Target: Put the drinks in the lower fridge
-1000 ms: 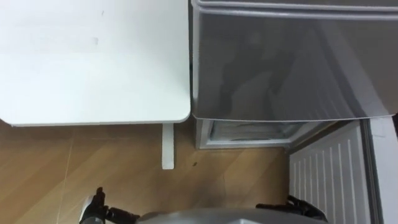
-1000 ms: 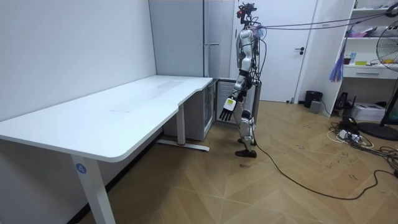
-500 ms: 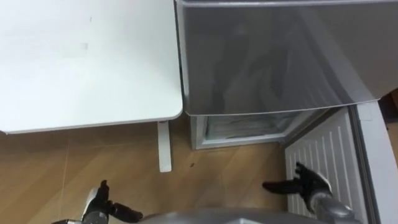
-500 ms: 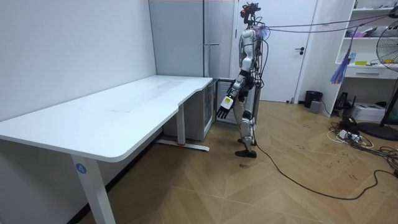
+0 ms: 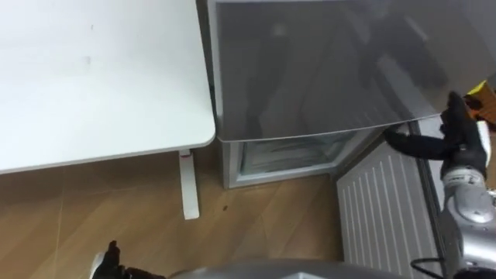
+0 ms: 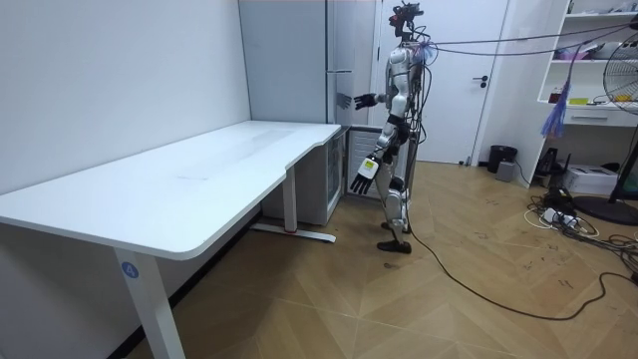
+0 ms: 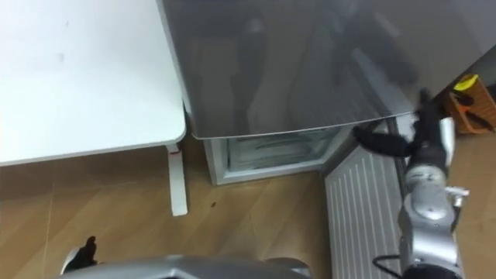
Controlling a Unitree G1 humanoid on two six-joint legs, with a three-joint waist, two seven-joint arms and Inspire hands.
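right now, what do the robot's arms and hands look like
Both hands are black with slim black fingers. The right hand sits on a smooth, silver-grey, rounded forearm with a ringed wrist and a thin dark cable low beside it. The left hand has a small pale tag by its wrist, below a silver-grey arm.

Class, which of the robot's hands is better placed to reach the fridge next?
Right: the right hand is raised, open, beside the fridge; the left hand hangs low over the floor.

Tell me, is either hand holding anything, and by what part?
Nothing is held. The right hand is up and open beside the fridge front; the left hand hangs open, low.
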